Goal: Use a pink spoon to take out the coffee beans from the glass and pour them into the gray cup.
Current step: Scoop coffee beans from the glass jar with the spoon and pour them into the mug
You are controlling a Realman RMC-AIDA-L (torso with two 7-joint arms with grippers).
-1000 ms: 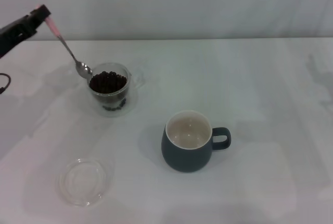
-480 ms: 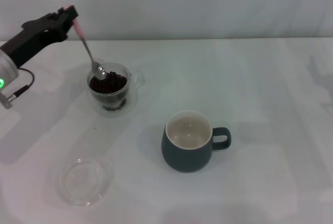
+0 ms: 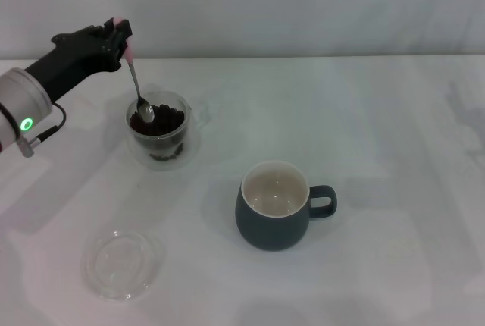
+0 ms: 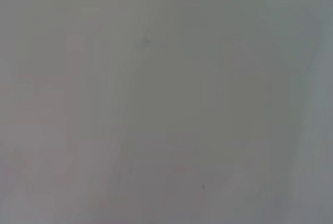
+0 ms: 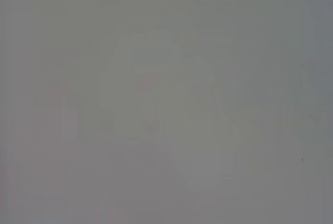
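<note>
In the head view my left gripper [image 3: 120, 36] is shut on the pink handle of the pink spoon [image 3: 136, 83], above and behind the glass [image 3: 158, 130]. The spoon hangs steeply down and its silver bowl rests in the coffee beans [image 3: 161, 121] that fill the glass. The gray cup [image 3: 276, 205] stands to the right and nearer me, with nothing in its cream inside and its handle pointing right. The right gripper is out of view. Both wrist views show only blank grey.
A flat clear glass dish [image 3: 121, 263] lies on the white table near the front left. The table's back edge meets a pale wall behind the glass.
My left gripper has moved right with the spoon. The spoon has turned steeper, and its bowl has gone from the glass's left rim into the beans.
</note>
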